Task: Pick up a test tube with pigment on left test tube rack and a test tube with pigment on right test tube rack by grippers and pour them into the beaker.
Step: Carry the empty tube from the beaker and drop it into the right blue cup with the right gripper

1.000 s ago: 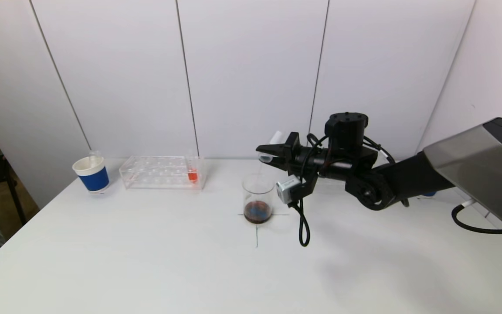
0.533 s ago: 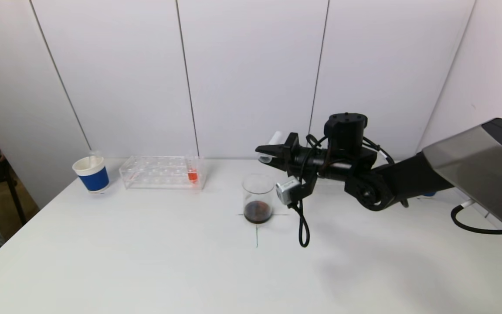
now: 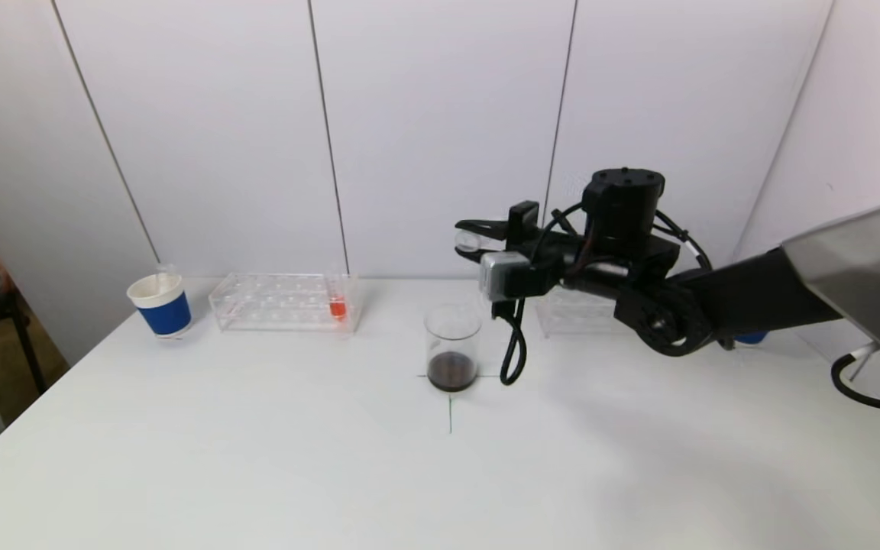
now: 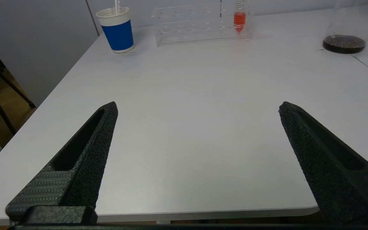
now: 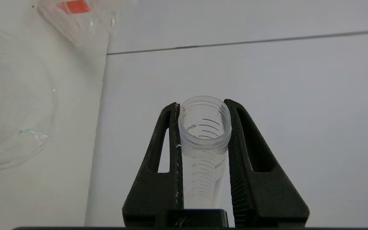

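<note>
Right wrist view: the right hand point(image 5: 203, 127) clamps an emptied test tube point(image 5: 204, 140), above and just behind the beaker point(image 3: 452, 347) on the tabletop point(image 3: 257, 458). Residual drips could spot it during return. Left hand point(image 4: 196, 108) gapes wide.

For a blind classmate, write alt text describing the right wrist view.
The right hand is shut on an empty, clear graduated test tube, its open mouth facing toward the camera. The glass beaker sits off to one side, before a pale wall.
</note>
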